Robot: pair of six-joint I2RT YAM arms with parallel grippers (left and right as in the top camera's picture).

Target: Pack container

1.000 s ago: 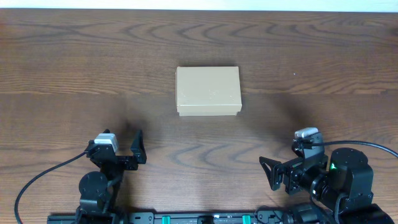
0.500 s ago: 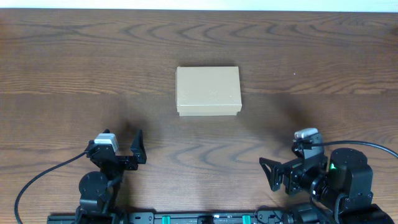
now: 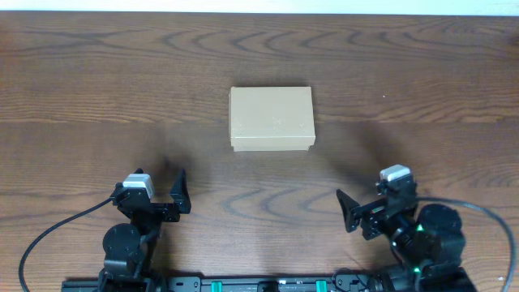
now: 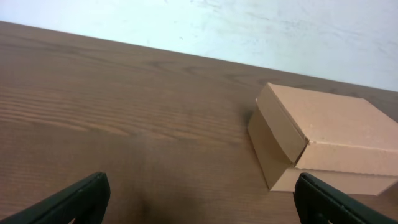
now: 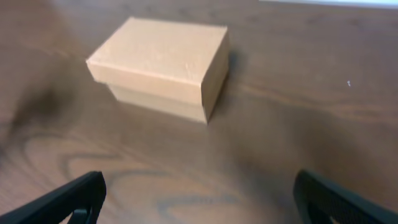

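Surface: wooden table (image 3: 97, 97), dark brown with a strong grain; a pale strip runs along its far edge.

Left cable: a black cable (image 3: 49, 235) loops out from the left arm's wrist toward the near left corner.

Left gripper (image 3: 154, 195): sits low at the near edge, left of centre, pointing toward the far side. In the left wrist view its two dark fingertips (image 4: 78, 199) stand at opposite edges of the picture, so the jaws are wide apart with only bare wood between them. It holds nothing and touches nothing.

Container (image 3: 272, 119): a plain tan cardboard box at the middle of the table, flat on the wood, with its flap lid down and closed. It lies well apart from both grippers, farther out than either of them. The left wrist view has it ahead and to the right (image 4: 336, 130); the right wrist view has it ahead and to the left (image 5: 161, 59).

Right gripper (image 3: 375, 212): sits low at the near edge, right of centre, angled toward the table's middle. Its fingertips (image 5: 78, 196) are also spread wide, empty, and clear of the box.

Right cable: a black cable (image 3: 486, 211) arcs from the right arm toward the near right corner.
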